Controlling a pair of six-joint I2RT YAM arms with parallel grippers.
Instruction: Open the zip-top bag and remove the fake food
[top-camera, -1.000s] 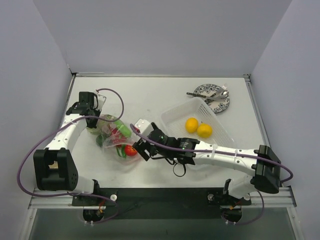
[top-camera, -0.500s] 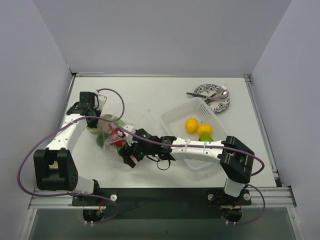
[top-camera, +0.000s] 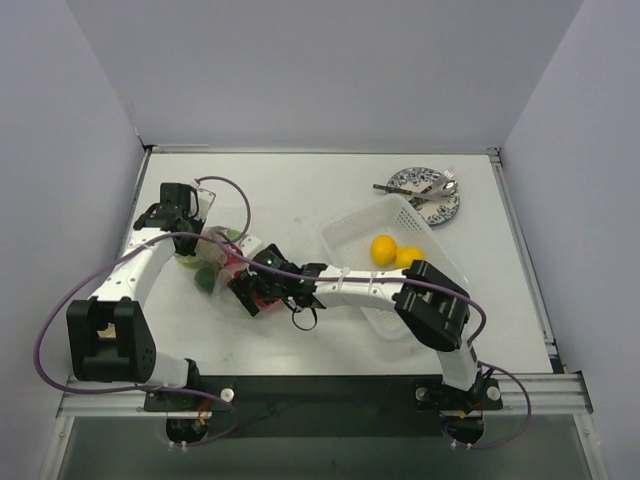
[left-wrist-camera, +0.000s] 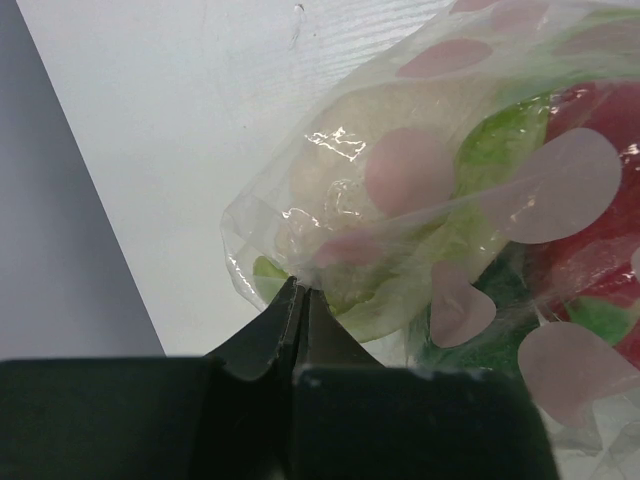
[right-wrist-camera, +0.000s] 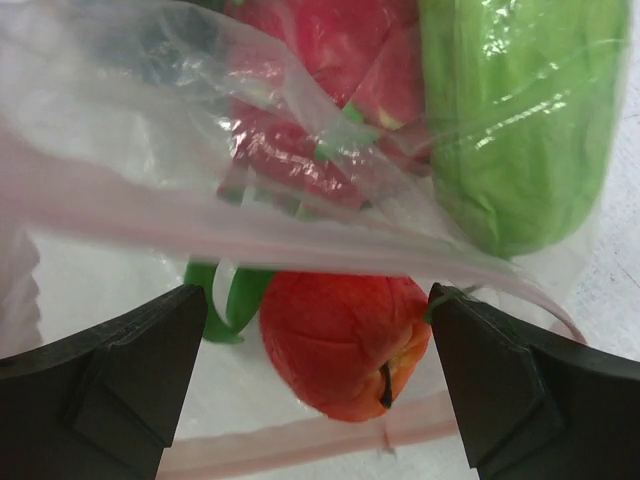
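The left arm reaches from its base at the near left corner up along the table's (top-camera: 300, 185) left side, its wrist bent so the left gripper (left-wrist-camera: 300, 292) meets the far left edge of the zip-top bag (top-camera: 212, 262). Its jaws are pressed flat together with a fold of the bag's clear film pinched at their tips. The bag lies crumpled on the left half of the table, well apart from the tray, with most of the fake food (top-camera: 222, 258) bunched inside it. The right arm is folded at the elbow above the near part of the white mesh tray (top-camera: 350, 225), and its forearm stretches low and leftward across the table to the bag's near right side. The right gripper (right-wrist-camera: 315, 350) stands spread wide at the bag's mouth, one finger on each side of a red fruit (right-wrist-camera: 345, 340). The pinkish zip strip (right-wrist-camera: 300, 245) crosses just above that fruit, and a green vegetable (right-wrist-camera: 515, 120) lies behind more film beyond it. Two yellow fruits (top-camera: 383, 249) sit in the tray, touching each other. At the far right a plate (top-camera: 425, 205) carries cutlery (top-camera: 410, 190).
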